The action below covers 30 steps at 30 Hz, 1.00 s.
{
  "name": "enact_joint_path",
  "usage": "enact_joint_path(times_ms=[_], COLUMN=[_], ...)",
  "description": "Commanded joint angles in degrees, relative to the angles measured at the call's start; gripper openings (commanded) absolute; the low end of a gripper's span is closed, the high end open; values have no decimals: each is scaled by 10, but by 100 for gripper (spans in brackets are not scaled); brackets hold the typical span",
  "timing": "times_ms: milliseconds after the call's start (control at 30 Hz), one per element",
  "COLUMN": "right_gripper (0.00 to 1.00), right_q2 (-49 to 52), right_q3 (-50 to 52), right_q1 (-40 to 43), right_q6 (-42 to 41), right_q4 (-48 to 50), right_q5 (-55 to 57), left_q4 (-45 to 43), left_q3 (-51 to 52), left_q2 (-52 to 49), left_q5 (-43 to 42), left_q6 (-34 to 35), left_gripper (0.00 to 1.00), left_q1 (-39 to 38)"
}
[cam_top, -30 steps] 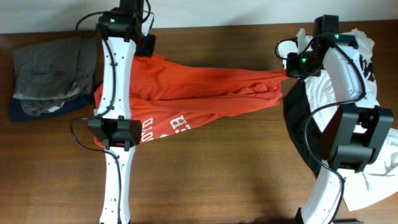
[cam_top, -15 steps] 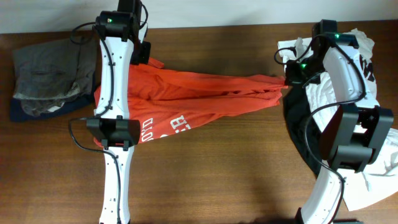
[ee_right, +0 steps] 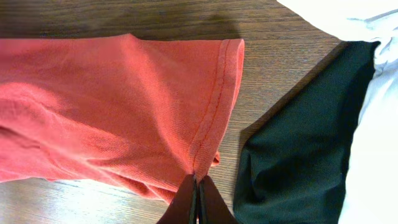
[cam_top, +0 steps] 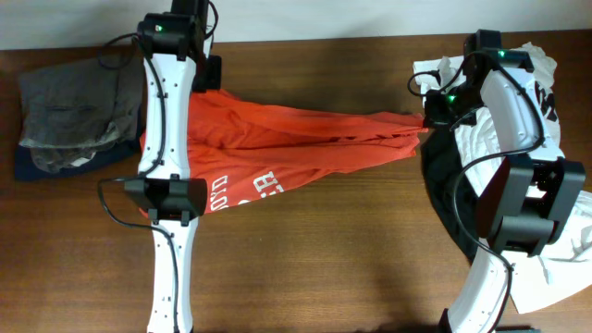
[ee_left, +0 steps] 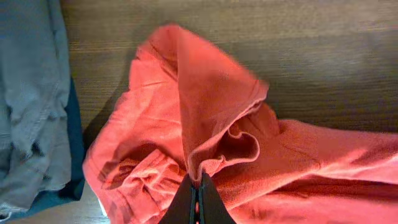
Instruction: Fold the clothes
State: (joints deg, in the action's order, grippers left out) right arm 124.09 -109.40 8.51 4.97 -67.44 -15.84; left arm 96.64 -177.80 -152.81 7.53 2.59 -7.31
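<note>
Overhead, we find the left pincer (cam_top: pixel 207 85) clamped on the red-orange T-shirt (cam_top: pixel 305 139) at its far-left corner. The shirt's long axis spans the desk (cam_top: pixel 333 268) rightward to the right pincer (cam_top: pixel 428 115), likewise clamped on its opposite end.

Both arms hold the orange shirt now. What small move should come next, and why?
Probably carry both held ends together toward the near edge of the table, laying the raised layer flat. The left gripper and right gripper each pinch the red-orange T-shirt, which stretches between them in a creased ridge, with its lettered part lying nearer.
</note>
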Motion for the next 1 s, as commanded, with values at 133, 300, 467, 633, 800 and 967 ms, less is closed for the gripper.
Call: enact_joint_path(times_ms=[133,300,467,633,800,967], right_gripper=[4,4,4,4,4,4], right_q2=[-4,-4,-4,-4,-4,-4], right_q3=[-13,-13,-13,-13,-13,-13], right_q1=[5,5,5,5,5,5], right_q6=[8,8,8,8,8,9], right_q4=[-1,0,-1,0,2,4], right_q5=[-7,-7,-5,-4,-4,-4], left_q4=[1,1,1,1,1,1], left_q3=[119,238,331,371,371,372], left_q2=[106,134,135,147,197,257], left_q5=[-1,-2,-1,18,30,28], left_q6=[31,35,35,35,43,43], left_gripper=[1,1,0,0,1,1], left_q1=[4,3,3,3,5,5])
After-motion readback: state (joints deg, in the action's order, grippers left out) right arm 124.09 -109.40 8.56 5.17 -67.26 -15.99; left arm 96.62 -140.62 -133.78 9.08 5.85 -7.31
